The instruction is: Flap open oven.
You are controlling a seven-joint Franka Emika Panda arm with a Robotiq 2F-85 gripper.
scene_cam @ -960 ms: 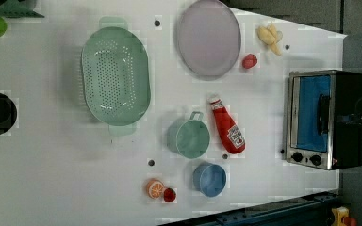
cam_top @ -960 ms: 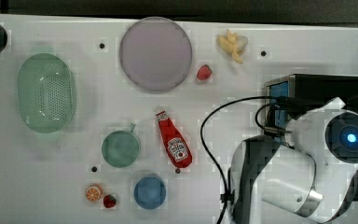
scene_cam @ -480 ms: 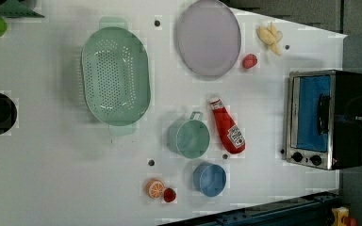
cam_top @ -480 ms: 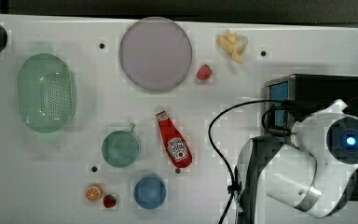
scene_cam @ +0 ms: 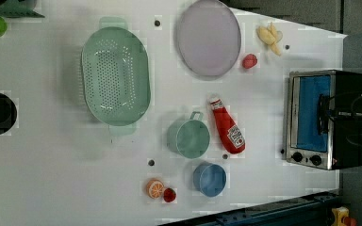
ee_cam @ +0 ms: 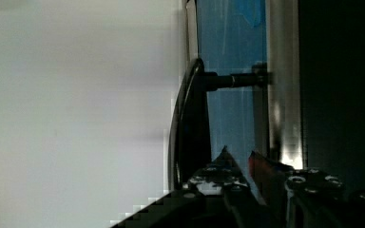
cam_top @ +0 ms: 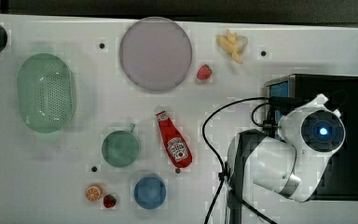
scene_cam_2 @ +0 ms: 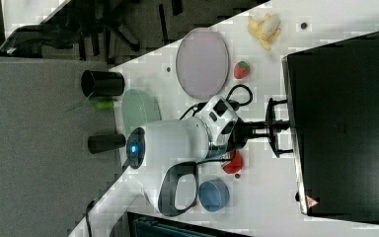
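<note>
With the door shut, the narrow-set end effector (ee_cam: 240, 164) nears the oven (scene_cam: 327, 120) handle (ee_cam: 190, 123); next, I judge, hook it and pull.

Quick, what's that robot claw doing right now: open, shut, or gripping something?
Gripper: fingers nearly closed, right at the black handle of the black, silver-framed toaster oven. Whether they actually grip the handle cannot be told.
</note>
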